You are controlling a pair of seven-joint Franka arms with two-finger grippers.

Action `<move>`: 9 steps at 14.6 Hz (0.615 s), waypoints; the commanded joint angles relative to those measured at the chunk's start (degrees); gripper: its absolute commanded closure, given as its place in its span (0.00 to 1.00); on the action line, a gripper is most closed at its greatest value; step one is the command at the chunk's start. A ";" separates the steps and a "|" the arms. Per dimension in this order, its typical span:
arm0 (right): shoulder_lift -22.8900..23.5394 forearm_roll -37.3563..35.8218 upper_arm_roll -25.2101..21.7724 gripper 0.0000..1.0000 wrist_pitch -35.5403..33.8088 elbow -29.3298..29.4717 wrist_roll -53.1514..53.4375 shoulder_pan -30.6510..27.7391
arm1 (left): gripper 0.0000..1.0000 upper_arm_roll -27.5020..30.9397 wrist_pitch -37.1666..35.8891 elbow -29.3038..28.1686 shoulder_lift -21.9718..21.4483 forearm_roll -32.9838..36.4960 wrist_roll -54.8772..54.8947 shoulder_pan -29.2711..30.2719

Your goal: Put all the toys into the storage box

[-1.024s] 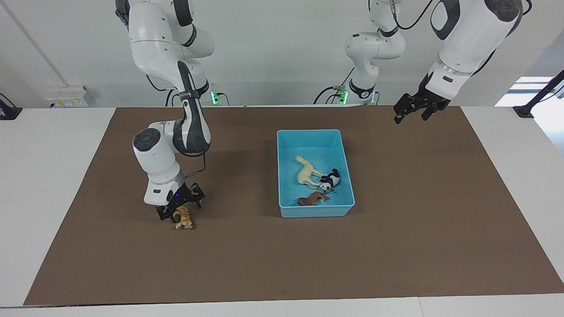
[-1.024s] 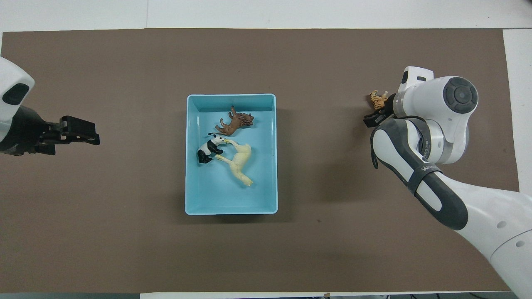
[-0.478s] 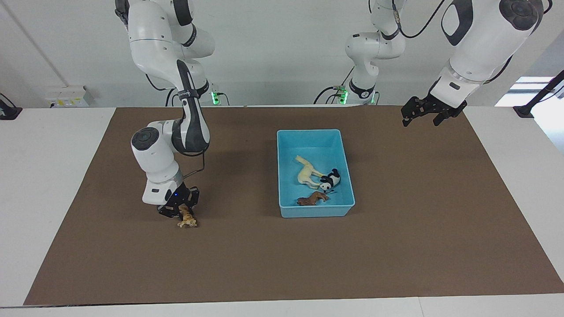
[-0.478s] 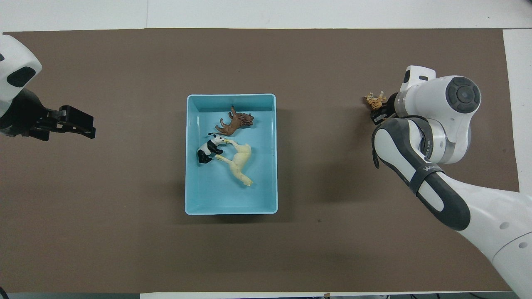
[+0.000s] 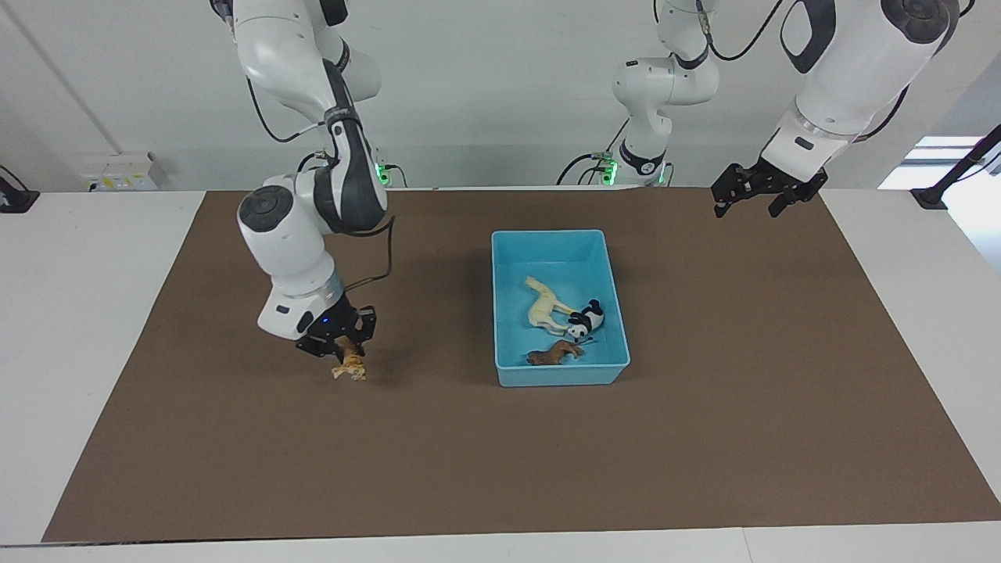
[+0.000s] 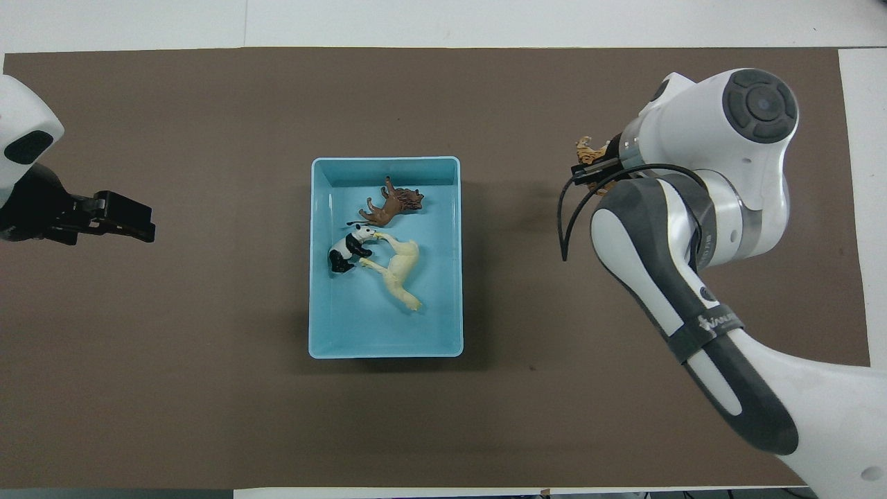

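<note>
Right claw (image 5: 345,349) clamped on tiger (image 5: 349,367), tiger dangling just below claw, clear of tabletop (image 5: 438,469). Box (image 5: 561,234) off toward left arm's end from claw; camel (image 5: 541,306), panda (image 5: 586,319), brown animal (image 5: 554,353) already inside. Best bet: carry high, clear rim, release over bare floor of box, not atop others. Open mat between claw and box, nothing blocking. Left claw (image 5: 762,194) open, empty, waiting over mat's left edge.

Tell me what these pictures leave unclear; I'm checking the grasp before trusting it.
- Right gripper: in the overhead view its own arm partly covers the fingers.
- Tiger: mostly hidden by the arm overhead; too small in the facing view to judge the grip point.
- Left gripper: wrist cut off by the overhead view's edge.
</note>
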 commanded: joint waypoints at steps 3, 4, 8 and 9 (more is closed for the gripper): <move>2.26 0.67 -0.12 1.00 -0.94 6.04 24.00 10.80 | 0.00 -0.03 2.13 -2.57 -1.80 0.74 0.63 0.25; 2.60 0.67 -0.12 1.00 -0.24 6.04 27.44 13.52 | 0.00 -0.03 2.13 -2.57 -1.80 0.74 0.54 0.34; 8.48 -0.38 -0.12 1.00 2.93 9.53 36.70 21.10 | 0.00 -0.03 2.13 -2.57 -1.80 0.74 0.63 0.34; 9.89 -0.47 -0.21 0.96 2.93 11.21 36.88 21.98 | 0.00 -0.03 2.22 -2.57 -1.80 0.74 0.63 0.34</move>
